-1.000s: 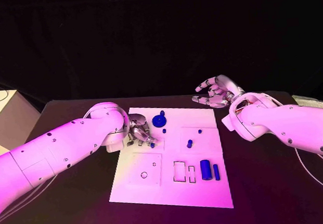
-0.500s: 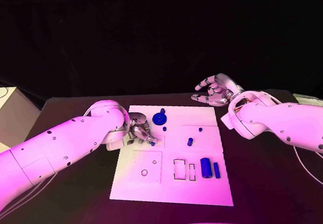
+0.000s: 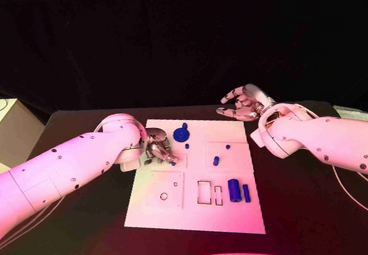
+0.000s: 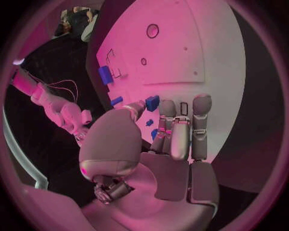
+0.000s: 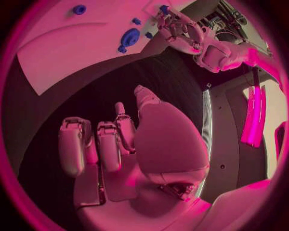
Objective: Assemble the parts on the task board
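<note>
1. My left hand (image 3: 158, 151) is down at the left edge of the task board (image 3: 200, 221), fingers curled. I think it pinches a small blue part (image 4: 152, 102) at its fingertips, but I can't tell for sure. If the hold is loose, the part could slip and roll off the worktop (image 3: 90, 242).
2. The round blue part (image 3: 181, 134) stands just beside that hand. A bump could knock it away.
3. My right hand (image 3: 244, 103) hangs past the far edge of the board, fingers apart, holding nothing. It's too far away to help quickly.
</note>
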